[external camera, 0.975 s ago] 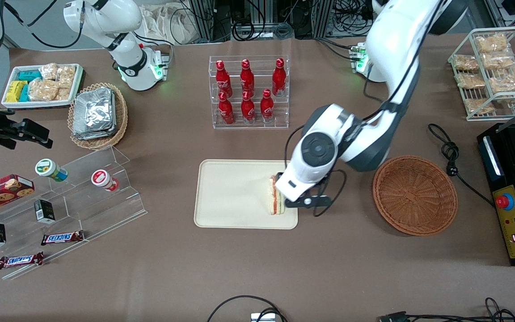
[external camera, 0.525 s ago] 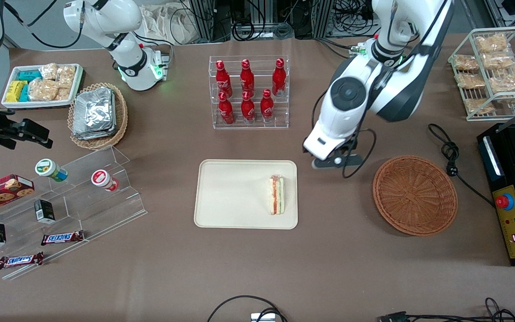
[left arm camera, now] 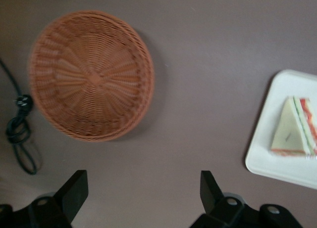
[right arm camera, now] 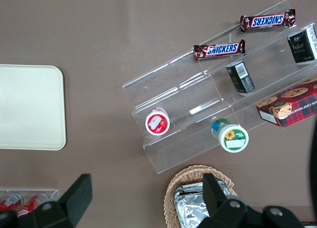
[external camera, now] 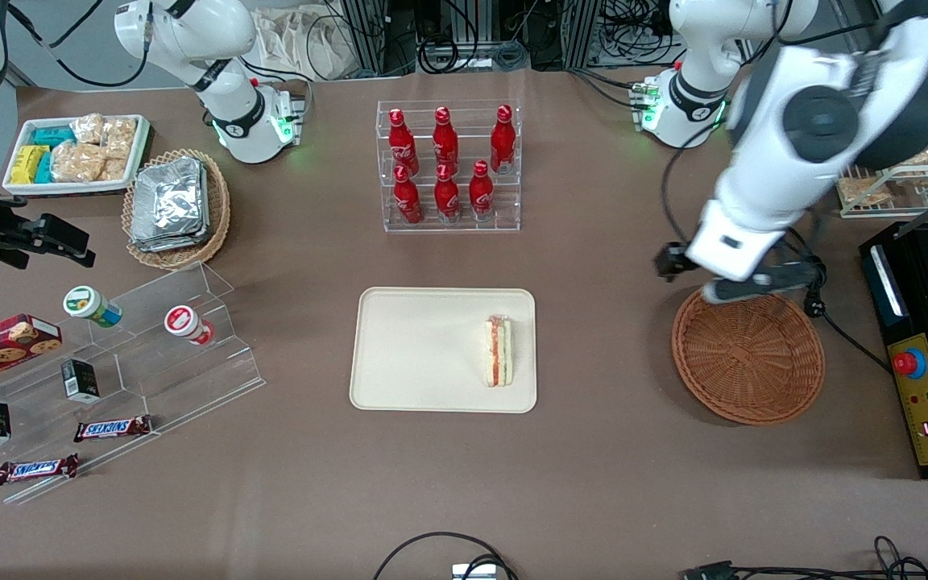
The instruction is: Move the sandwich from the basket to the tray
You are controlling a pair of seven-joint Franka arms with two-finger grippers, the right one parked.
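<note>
The sandwich (external camera: 499,351), a white wedge with an orange-red and green stripe, lies on the cream tray (external camera: 424,354) near the tray's end that faces the basket. It also shows in the left wrist view (left arm camera: 292,129), on the tray (left arm camera: 277,163). The round reddish-brown basket (external camera: 747,351) is empty, as the left wrist view (left arm camera: 91,74) shows too. My left gripper (external camera: 714,278) hangs high above the basket's rim farthest from the front camera. In the wrist view the gripper (left arm camera: 142,188) is open and empty, with bare table between its fingers.
A clear rack of red bottles (external camera: 448,165) stands farther from the camera than the tray. A black cable (external camera: 810,274) and a black machine (external camera: 927,346) lie beside the basket. A wire rack of snacks (external camera: 883,129) stands at the working arm's end. An acrylic shelf (external camera: 126,362) stands toward the parked arm's end.
My gripper left the sandwich on the tray, rose, and swung toward the working arm's end, first farther from the camera and now over the basket's rim. The sandwich has stayed put.
</note>
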